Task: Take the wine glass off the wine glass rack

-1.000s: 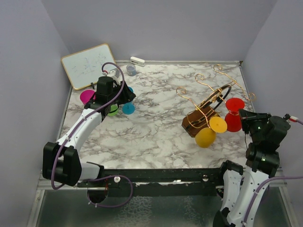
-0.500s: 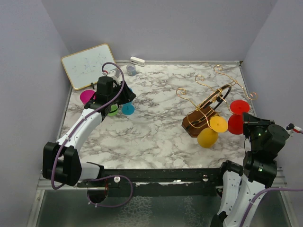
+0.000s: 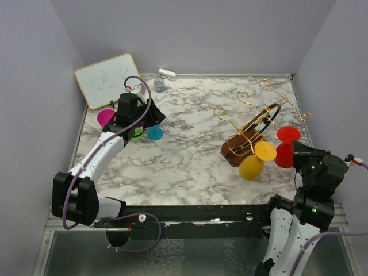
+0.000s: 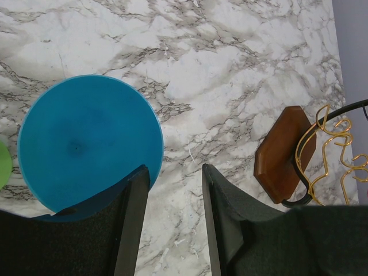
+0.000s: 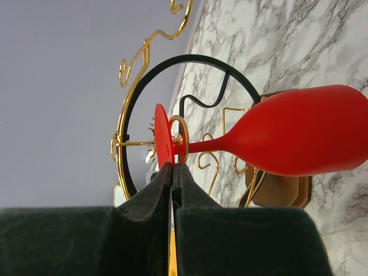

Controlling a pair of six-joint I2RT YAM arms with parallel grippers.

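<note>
Right tool (image 5: pixel 172 167) — tight on wine glass (image 5: pixel 299 138) foot

text: none legible | white rectangular whiteboard (image 3: pixel 107 79): faint marks seen, not readable | labels, brands, numbers: none made out

Lab test cell: plain grey walls (image 3: pixel 190 34), marble-print tabletop (image 3: pixel 190 149), whiteboard (image 3: pixel 106 79)
</note>
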